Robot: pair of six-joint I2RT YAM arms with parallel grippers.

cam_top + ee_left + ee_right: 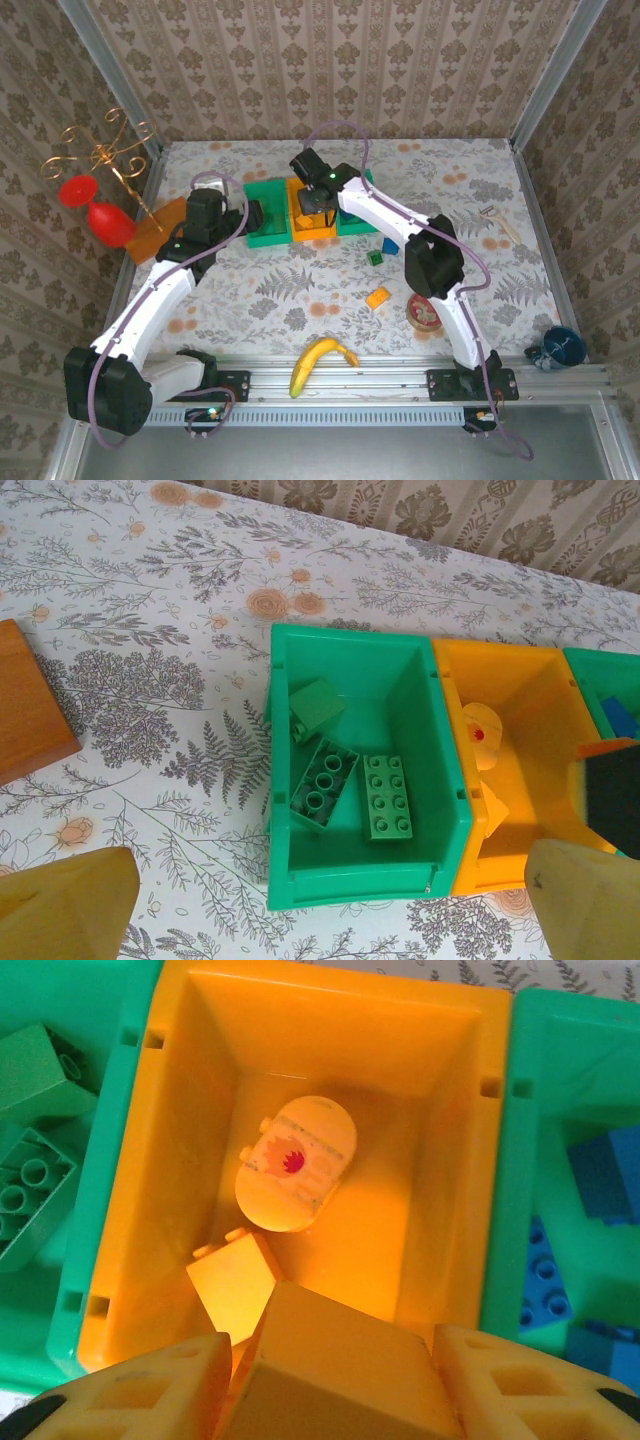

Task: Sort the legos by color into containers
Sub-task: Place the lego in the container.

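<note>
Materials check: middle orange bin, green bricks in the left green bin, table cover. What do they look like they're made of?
Orange bin: moulded plastic, glossy; light glows through its walls, so probably slightly translucent.
Green bricks: hard plastic with a smooth satin finish and crisp moulded studs.
Table cover: printed floral sheet, matte; cloth or vinyl, can't tell which.

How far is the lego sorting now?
Done: three green legos lie in the left green bin, blue legos in the right green bin, two orange pieces in the orange bin. In hand: the right gripper holds an orange block above it. Remaining: a blue lego, a green lego and an orange lego on the table.
</note>
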